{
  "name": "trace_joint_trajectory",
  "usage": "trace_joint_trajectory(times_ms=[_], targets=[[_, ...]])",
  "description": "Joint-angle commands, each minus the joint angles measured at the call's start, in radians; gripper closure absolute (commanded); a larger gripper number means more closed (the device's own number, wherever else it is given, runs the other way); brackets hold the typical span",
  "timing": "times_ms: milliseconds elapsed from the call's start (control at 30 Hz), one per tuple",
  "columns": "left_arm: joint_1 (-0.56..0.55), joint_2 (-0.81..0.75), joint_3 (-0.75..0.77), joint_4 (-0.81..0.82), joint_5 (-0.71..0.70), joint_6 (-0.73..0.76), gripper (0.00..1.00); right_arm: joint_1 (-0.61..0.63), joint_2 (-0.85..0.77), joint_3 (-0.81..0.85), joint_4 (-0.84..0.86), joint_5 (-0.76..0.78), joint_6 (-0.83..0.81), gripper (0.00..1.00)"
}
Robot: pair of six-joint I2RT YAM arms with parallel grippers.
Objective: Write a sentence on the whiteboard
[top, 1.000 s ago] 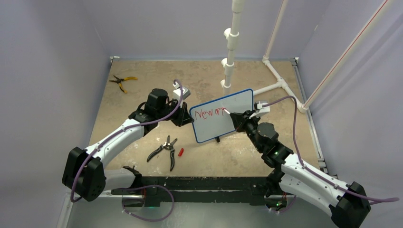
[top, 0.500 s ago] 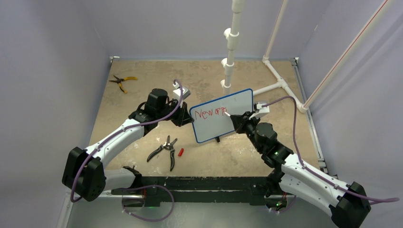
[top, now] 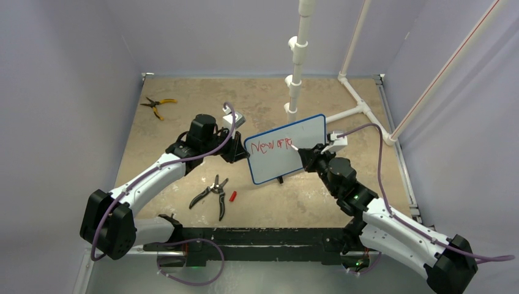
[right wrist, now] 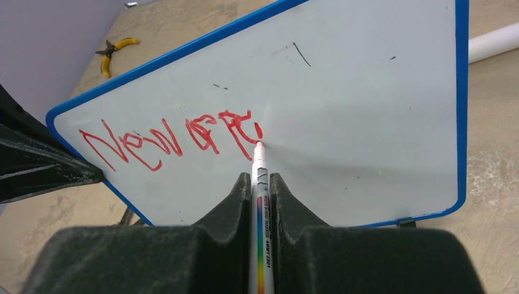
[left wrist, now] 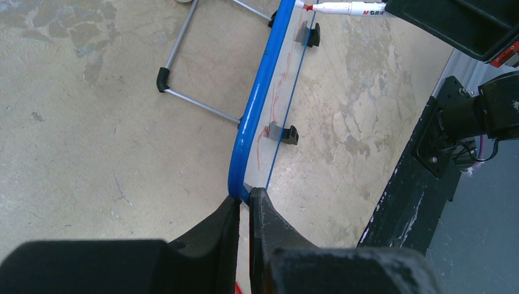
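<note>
Right gripper [right wrist: 260, 184] beside one-row scrawled red sentence [right wrist: 166, 142]

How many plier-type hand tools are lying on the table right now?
2. Yellow-handled pliers in the far-left corner; black-handled cutters near the front, left of centre, beside a small red cap. Another could hide behind the whiteboard.

Bright even light, soft shadows, sharp pics

One whiteboard [top: 275, 164], one marker [right wrist: 259, 179], two hand tools (yellow pliers [top: 156, 105], black shears [top: 213, 192]), one red cap [top: 232, 196]
</note>
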Motion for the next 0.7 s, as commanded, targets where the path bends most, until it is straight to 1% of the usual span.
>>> trace_joint_trajectory(times_ms=[0, 667], targets=[[-0.001, -0.012, -0.004, 0.035, 0.019, 0.000, 1.00, -0.004, 0.015, 0.053, 0.006, 0.067, -0.028, 1.00], [-0.002, -0.027, -0.006, 0.030, 0.007, 0.001, 1.00, -0.004, 0.023, 0.087, 0.053, 0.037, -0.058, 1.00]])
